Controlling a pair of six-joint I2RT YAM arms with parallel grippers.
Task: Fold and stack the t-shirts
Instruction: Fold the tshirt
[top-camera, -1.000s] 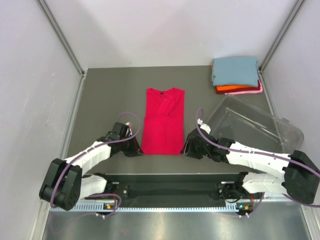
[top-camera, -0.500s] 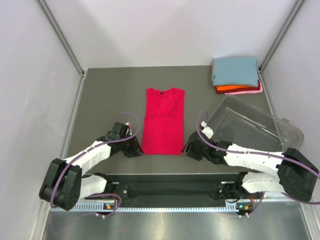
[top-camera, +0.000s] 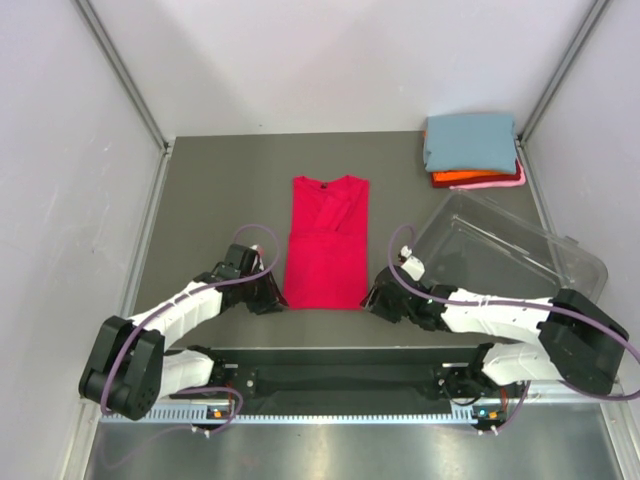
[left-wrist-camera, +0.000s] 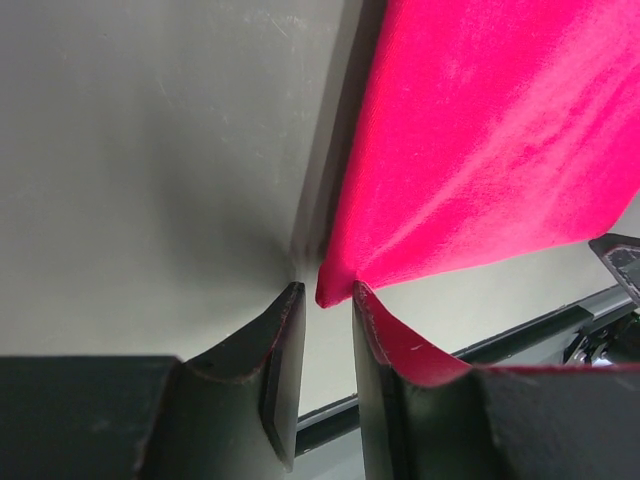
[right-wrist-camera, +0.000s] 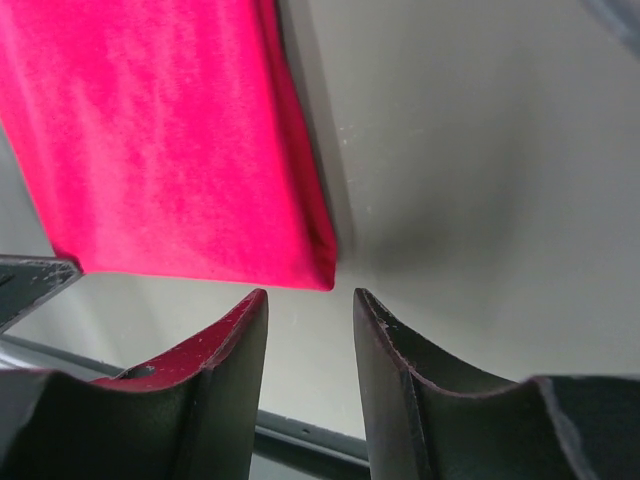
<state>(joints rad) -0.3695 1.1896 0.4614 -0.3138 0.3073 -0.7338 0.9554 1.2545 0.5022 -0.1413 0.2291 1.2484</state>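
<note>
So far: four t-shirts lie folded and stacked in the far right corner of the tabletop (top-camera: 220, 190). The blue-grey shirt (top-camera: 470, 140) is on top, the orange shirt (top-camera: 458, 179) under it, then the dark red shirt, and the pink shirt (top-camera: 505, 184) shows only as an edge at the bottom.
Red shirt (top-camera: 325, 245): flat at the middle of the tabletop, collar far, hem near. Sides and sleeves are turned in, making a long narrow strip. Well apart from the stack.
Left hand (left-wrist-camera: 326, 296): low at the near left hem corner. Fingers a narrow slit apart, with the corner right at their mouth and not visibly pinched.
Right hand (right-wrist-camera: 310, 296): low at the near right hem corner. Fingers spread, the corner just ahead of the gap, not touching.
Tub (top-camera: 500, 255): clear plastic, right of the red shirt, nearer than the stack.
Left to do (judgement): grip both hem corners, fold the hem up toward the collar, then carry the red shirt onto the stack. Four of five shirts are finished, the fifth about half folded.
</note>
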